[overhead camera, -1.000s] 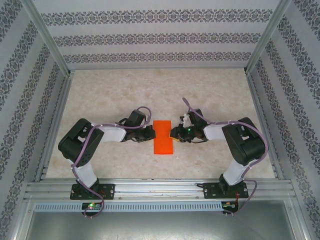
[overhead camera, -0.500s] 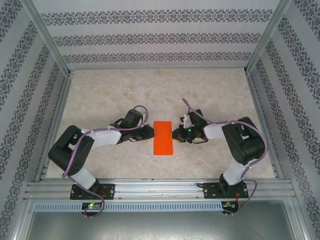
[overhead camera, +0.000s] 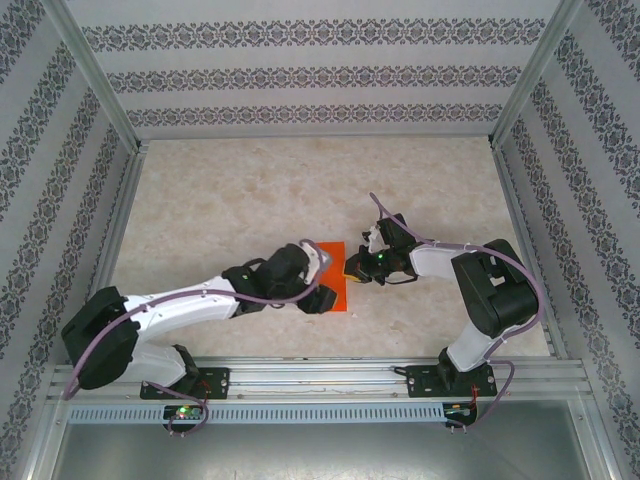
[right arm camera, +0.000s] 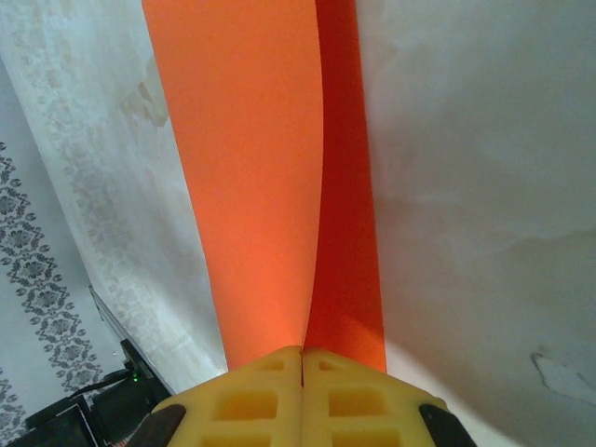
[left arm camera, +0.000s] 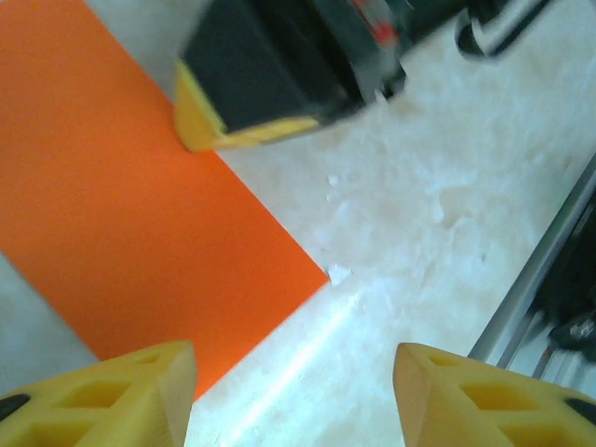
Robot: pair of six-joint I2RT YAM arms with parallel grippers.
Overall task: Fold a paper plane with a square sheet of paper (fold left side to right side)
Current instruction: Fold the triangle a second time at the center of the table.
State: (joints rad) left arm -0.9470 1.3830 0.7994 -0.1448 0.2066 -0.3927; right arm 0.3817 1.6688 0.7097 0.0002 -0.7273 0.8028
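Tabletop pale, marbled, under orange paper; walls perhaps wallpapered.

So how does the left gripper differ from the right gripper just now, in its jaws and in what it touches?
The left gripper has its jaws apart; the right gripper has them shut. The left gripper holds nothing and hangs by a corner of the square sheet of paper; the right gripper pinches that sheet's edge. Both are yellow-tipped and close to the sheet.
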